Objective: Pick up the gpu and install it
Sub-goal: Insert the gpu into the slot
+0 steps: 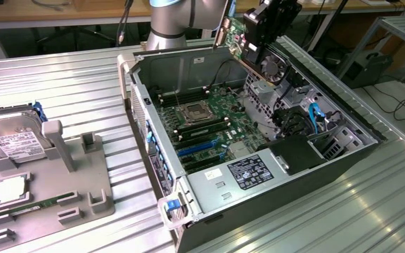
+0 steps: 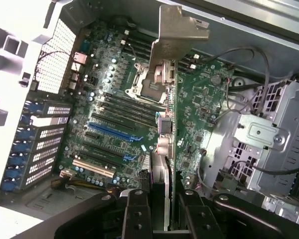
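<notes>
My gripper (image 1: 262,45) is shut on the gpu (image 1: 273,66), a card with a round fan, a green board and a silver bracket (image 1: 223,26). It hangs tilted above the far rim of the open computer case (image 1: 153,158). In the wrist view the gpu (image 2: 167,149) stands edge-on between my two black fingers (image 2: 134,214), and its bracket (image 2: 177,30) points away from me over the motherboard (image 2: 199,99). The blue expansion slots (image 2: 112,132) lie below the card and to one side of it, apart from it. In the exterior view these slots (image 1: 199,147) sit mid-board.
A grey fixture tray (image 1: 83,190) at the exterior view's left carries a hard drive (image 1: 19,139), a processor (image 1: 9,190) and a green memory stick (image 1: 40,203). Inside the case are the power supply (image 1: 241,174), a drive cage (image 2: 269,139) and loose cables (image 2: 239,55).
</notes>
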Controlling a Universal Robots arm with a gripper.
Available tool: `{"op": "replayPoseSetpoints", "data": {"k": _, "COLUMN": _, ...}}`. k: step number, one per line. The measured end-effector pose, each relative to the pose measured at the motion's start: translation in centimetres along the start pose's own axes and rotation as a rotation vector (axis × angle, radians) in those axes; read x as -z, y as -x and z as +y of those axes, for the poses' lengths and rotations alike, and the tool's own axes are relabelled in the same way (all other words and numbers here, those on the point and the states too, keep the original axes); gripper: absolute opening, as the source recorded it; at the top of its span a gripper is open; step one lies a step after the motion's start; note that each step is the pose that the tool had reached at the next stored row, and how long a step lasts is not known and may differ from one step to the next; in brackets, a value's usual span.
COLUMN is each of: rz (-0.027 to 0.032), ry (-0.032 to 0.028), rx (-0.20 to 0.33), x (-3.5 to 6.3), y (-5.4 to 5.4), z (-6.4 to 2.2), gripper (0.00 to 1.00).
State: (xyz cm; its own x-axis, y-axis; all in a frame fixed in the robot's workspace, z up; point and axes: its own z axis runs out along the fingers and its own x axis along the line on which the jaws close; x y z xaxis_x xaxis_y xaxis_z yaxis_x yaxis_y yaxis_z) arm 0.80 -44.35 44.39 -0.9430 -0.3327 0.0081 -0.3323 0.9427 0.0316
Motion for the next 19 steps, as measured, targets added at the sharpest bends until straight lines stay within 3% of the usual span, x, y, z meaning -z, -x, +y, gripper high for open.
{"op": "replayPoseSetpoints", "data": {"k": 19, "rz": 0.0057, "ry": -0.0012, "rx": 0.184, "x": 0.00, "y": -0.17, "z": 0.06, "gripper": 0.27}}
